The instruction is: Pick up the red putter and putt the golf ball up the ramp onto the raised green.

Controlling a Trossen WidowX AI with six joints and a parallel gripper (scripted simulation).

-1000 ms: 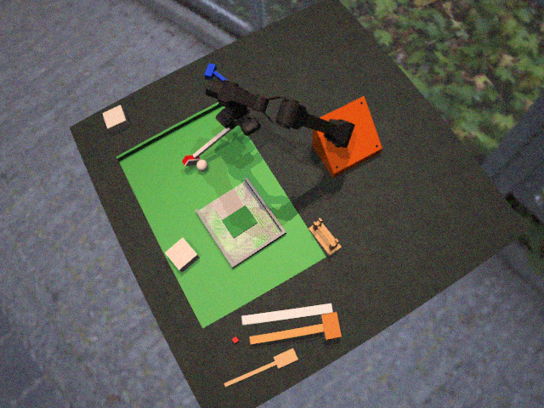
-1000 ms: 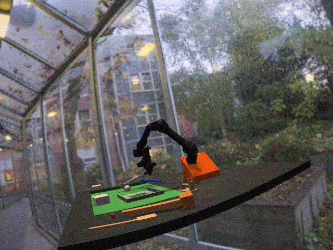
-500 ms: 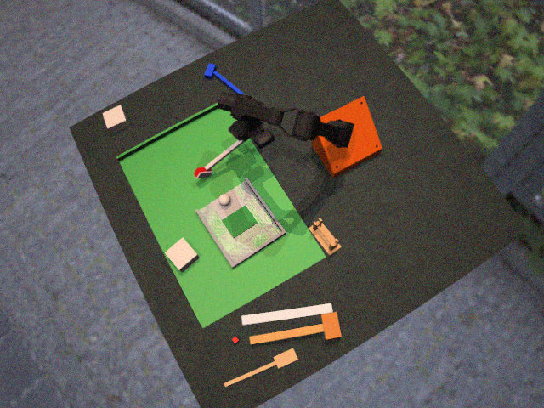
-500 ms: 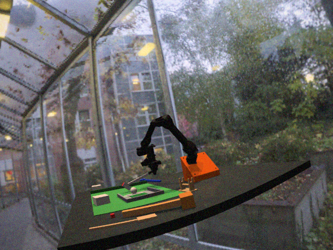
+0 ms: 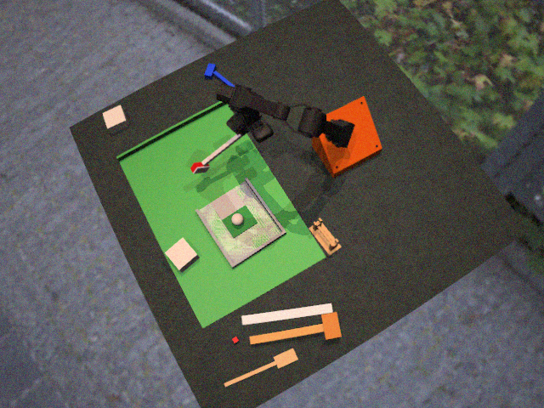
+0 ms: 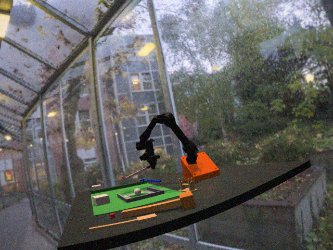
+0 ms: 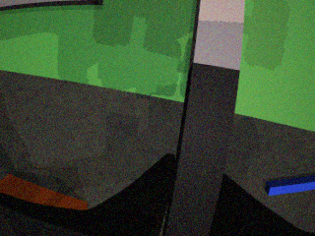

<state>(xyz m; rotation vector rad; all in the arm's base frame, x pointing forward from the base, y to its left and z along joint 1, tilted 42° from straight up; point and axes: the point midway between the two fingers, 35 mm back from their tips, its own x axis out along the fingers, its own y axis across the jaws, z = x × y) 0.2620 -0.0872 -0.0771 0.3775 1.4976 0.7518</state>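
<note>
While standing inside a glass-walled shelter with trees and a lit building behind, carries a dark table (image 5: 417, 211) with a green mat (image 5: 167, 211). No readable writing anywhere. Gripper (image 5: 246, 127) closed on the red putter (image 5: 215, 154), head lifted at 11 o'clock from the raised green (image 5: 239, 221). Golf ball (image 5: 237, 218) resting on that green.

The arm (image 6: 171, 129) arches up from its base and bends down at the wrist. Its gripper (image 5: 240, 132) is clamped on the red putter's (image 5: 215, 154) shaft, apparently held raised.
</note>
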